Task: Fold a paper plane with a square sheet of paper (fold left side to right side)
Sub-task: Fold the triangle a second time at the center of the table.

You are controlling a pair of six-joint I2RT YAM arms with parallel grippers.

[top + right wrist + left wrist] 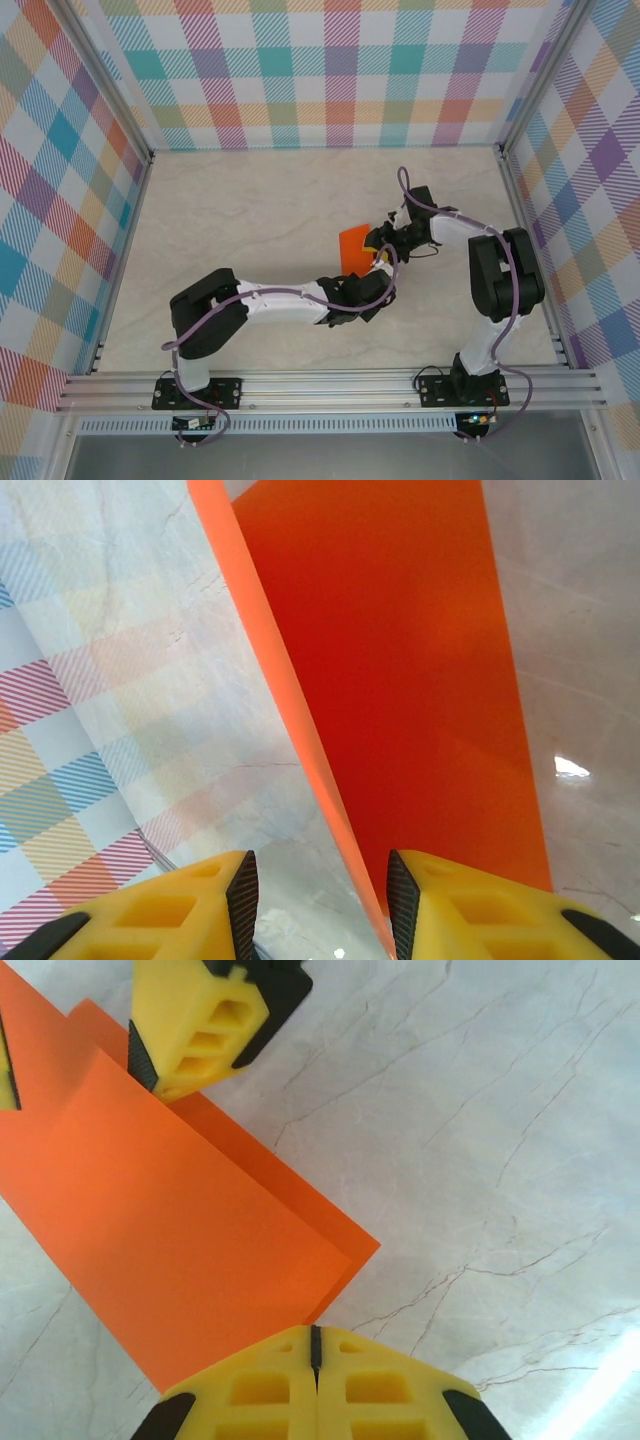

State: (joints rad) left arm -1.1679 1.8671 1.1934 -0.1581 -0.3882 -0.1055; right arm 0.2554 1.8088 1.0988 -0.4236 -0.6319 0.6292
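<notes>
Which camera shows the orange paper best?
The left wrist view: the orange paper shows both folded layers, their edges and a corner. The top view gives a small, far-off orange patch. The right wrist view is so close that the paper is cut off at the frame.

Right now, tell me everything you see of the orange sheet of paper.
The square sheet of paper is thin, bright orange, folded into two offset layers. It is partly lifted off the table. The left tool is shut on its edge; the right tool stands open astride a raised layer.
</notes>
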